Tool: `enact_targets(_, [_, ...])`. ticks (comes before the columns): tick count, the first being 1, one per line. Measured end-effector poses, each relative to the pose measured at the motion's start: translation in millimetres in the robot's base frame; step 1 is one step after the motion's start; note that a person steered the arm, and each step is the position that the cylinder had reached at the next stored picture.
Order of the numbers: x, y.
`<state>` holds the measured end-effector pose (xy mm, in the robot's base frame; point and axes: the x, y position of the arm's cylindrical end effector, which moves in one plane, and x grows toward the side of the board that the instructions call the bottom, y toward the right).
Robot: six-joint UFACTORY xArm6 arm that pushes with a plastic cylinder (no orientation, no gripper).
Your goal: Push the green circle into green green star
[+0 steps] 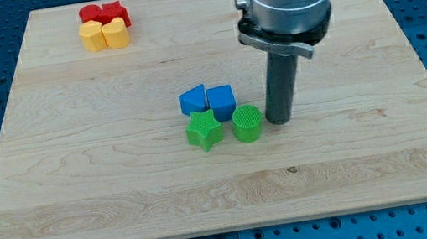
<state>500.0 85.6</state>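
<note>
Now, in the camera view, my tip (279,120) is resting on the wooden board (54,186), just beside the green circle (247,123) on the view's right; I have no pincer, only this rod. The green star (204,130) is sitting just left of the circle. Two blue blocks (208,99) are lying above them. Red blocks (106,13) and yellow blocks (104,34) are clustering at top left.

circle (247,124) — right of star (204,131)
</note>
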Motion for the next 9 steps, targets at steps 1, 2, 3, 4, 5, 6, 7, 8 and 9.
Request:
enact_targets(1, [35, -1])
enact_targets(2, [37, -18])
enact_targets(3, [28, -29])
enact_targets(4, [28, -23])
enact_targets(5, [14, -10])
enact_targets(6, [12, -38])
enact_targets(7, [9, -56])
enact_targets(8, [19, -50])
enact_targets(9, [37, -48])
